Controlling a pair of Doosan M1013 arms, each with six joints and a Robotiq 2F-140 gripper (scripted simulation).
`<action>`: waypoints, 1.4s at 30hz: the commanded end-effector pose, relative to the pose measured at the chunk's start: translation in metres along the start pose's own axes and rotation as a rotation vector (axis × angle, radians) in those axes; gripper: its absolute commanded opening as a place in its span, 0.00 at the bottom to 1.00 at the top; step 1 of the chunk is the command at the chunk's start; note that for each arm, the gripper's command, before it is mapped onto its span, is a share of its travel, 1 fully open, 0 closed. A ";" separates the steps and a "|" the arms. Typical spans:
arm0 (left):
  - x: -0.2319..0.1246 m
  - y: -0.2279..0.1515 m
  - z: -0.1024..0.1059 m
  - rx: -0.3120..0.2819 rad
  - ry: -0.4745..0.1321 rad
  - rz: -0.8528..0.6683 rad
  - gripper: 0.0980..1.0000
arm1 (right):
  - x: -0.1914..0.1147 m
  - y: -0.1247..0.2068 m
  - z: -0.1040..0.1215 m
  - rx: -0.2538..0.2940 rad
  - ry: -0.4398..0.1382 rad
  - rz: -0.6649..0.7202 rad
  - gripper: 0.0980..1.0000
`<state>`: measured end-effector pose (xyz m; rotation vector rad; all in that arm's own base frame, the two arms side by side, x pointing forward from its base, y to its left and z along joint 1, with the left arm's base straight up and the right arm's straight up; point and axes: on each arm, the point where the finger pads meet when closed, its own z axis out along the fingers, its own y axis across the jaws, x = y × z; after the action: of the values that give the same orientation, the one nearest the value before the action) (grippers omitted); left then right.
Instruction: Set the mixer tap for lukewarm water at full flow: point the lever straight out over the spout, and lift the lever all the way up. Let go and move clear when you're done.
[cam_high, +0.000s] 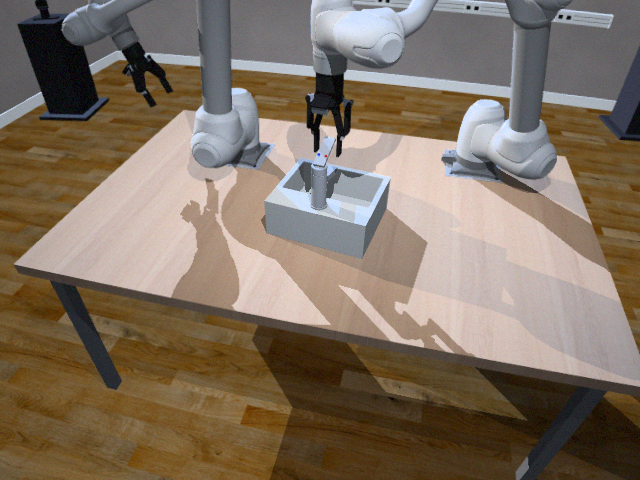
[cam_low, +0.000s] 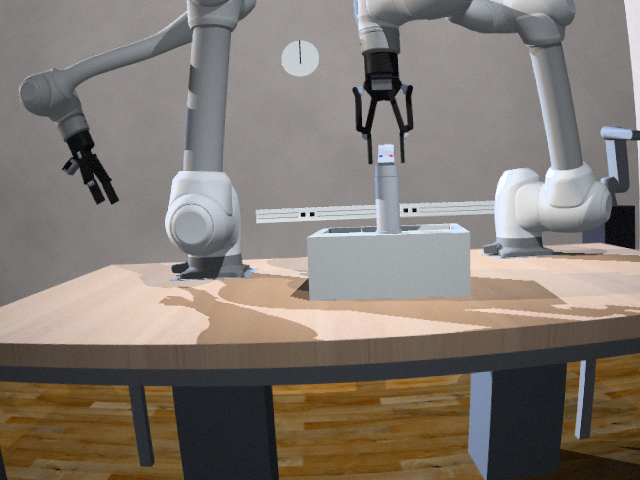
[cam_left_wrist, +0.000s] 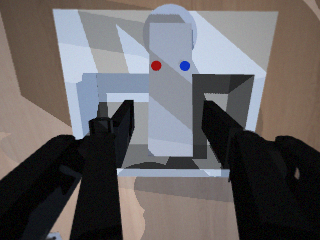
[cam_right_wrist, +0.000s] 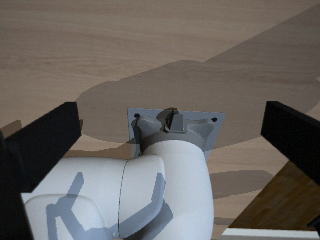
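The mixer tap's upright body (cam_high: 318, 191) (cam_low: 387, 204) stands on the sink's deck. Its flat lever (cam_high: 328, 145) (cam_low: 386, 149) (cam_left_wrist: 170, 120), with a red and a blue dot, points out over the basin, in line with its middle, and slopes up toward its free end. The spout is hidden under the lever in the left wrist view. My left gripper (cam_high: 327, 153) (cam_low: 386, 162) (cam_left_wrist: 168, 114) is partly open around the lever, with a gap on each side. My right gripper (cam_high: 160, 97) (cam_low: 106, 200) (cam_right_wrist: 171, 118) is open and empty, far from the tap.
The grey sink (cam_high: 314, 229) (cam_low: 387, 268) (cam_left_wrist: 67, 37) stands on the wooden table (cam_high: 129, 248) (cam_low: 103, 320). The right arm's base (cam_high: 253, 155) (cam_low: 206, 266) (cam_right_wrist: 217, 125) and the left arm's base (cam_high: 473, 173) (cam_low: 522, 248) stand at the table's back, on either side of the sink.
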<state>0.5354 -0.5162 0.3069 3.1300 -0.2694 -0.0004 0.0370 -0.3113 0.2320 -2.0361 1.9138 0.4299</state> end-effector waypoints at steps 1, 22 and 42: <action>0.000 0.000 -0.001 -0.001 0.002 0.000 0.42 | 0.000 0.000 -0.001 0.001 0.001 0.000 1.00; 0.000 0.000 -0.001 -0.001 0.002 0.000 0.42 | 0.000 0.000 -0.001 0.001 0.001 0.000 1.00; 0.000 0.000 -0.022 -0.001 0.002 0.000 0.42 | 0.000 0.000 -0.001 0.001 0.001 0.000 1.00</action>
<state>0.5354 -0.5163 0.3241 3.1297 -0.2694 0.0000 0.0370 -0.3113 0.2320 -2.0361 1.9138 0.4299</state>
